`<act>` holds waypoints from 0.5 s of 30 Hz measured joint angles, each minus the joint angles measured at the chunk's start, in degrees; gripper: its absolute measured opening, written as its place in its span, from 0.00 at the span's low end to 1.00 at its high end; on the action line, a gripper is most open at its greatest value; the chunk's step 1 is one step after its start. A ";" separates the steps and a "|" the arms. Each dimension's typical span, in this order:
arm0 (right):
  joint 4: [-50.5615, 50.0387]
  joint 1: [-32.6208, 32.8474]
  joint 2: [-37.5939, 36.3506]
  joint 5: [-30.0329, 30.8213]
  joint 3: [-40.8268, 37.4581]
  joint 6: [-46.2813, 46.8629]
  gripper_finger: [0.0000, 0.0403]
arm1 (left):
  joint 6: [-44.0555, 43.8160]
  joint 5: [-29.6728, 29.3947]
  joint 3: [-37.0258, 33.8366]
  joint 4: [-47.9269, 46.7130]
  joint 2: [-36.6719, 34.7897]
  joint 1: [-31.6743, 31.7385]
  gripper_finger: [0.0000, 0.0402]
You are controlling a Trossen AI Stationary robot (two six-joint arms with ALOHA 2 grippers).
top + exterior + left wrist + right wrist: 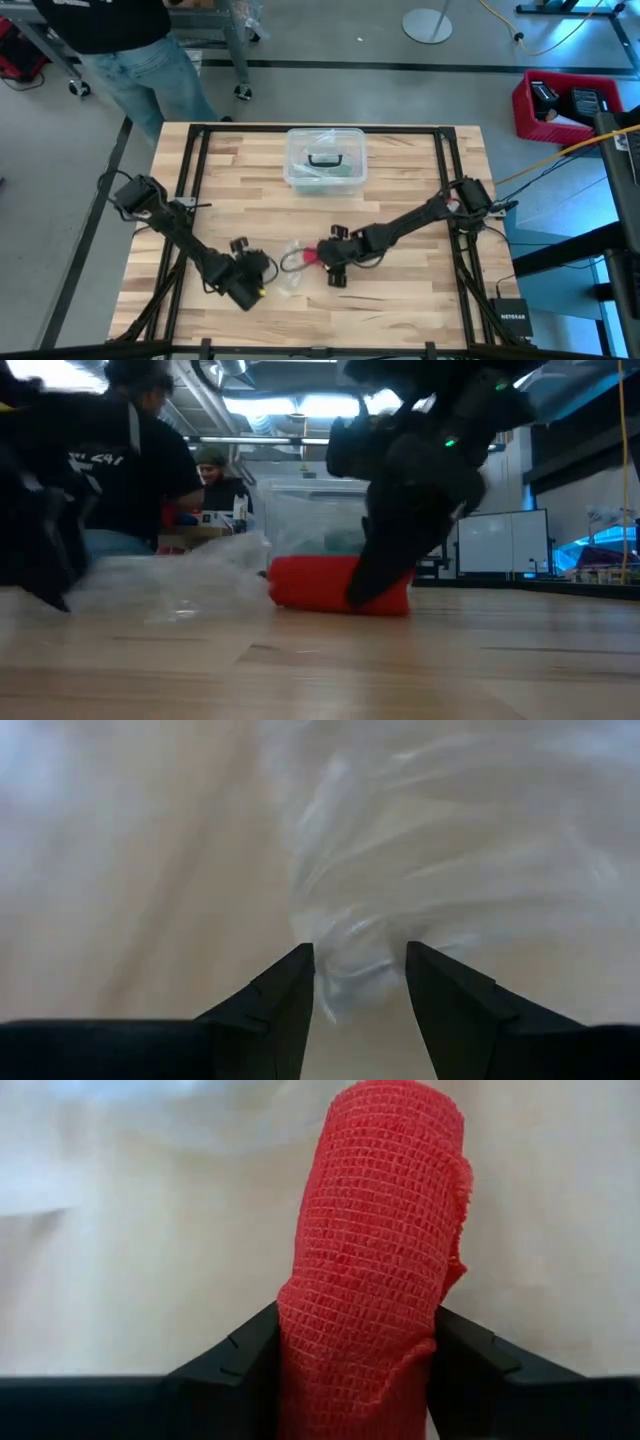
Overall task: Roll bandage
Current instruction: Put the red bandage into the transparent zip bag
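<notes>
The bandage [375, 1240] is a short red roll of mesh cloth. It lies on the wooden table [400, 310] near the middle, next to a crumpled clear plastic bag [290, 268]. My right gripper [355, 1320] comes from the table's right side and is shut on the roll [320, 585]. My left gripper [360, 960] comes from the left and stands open, with a bunched part of the bag [350, 975] between its fingers. In the low view the left gripper is only a dark blur at the left. My right gripper pinches the roll's curved sides [300, 1330] between its two fingers, at the end toward the table's right. The fingers slant down from the right and lie along the roll. The roll lies level with its underside [300, 605] on the table. My left gripper has the bag's bunched part between its open fingers [290, 990]; I cannot tell whether they touch it.
A clear plastic box with a black handle [325, 158] stands at the far middle of the table. A person [130, 50] stands beyond the far left corner. Bare wood lies along the near edge [400, 325].
</notes>
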 joint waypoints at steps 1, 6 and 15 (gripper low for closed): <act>0.29 0.97 0.02 -0.54 0.00 0.70 0.47 | -1.15 -0.21 0.06 -3.32 -0.30 0.73 0.38; 1.35 4.94 0.18 -2.02 0.48 3.01 0.47 | -2.37 -4.02 -0.05 -16.31 -1.32 4.35 0.38; -0.38 6.34 0.12 0.26 0.63 2.99 0.47 | 4.06 -4.90 4.82 -13.63 -10.41 5.12 0.38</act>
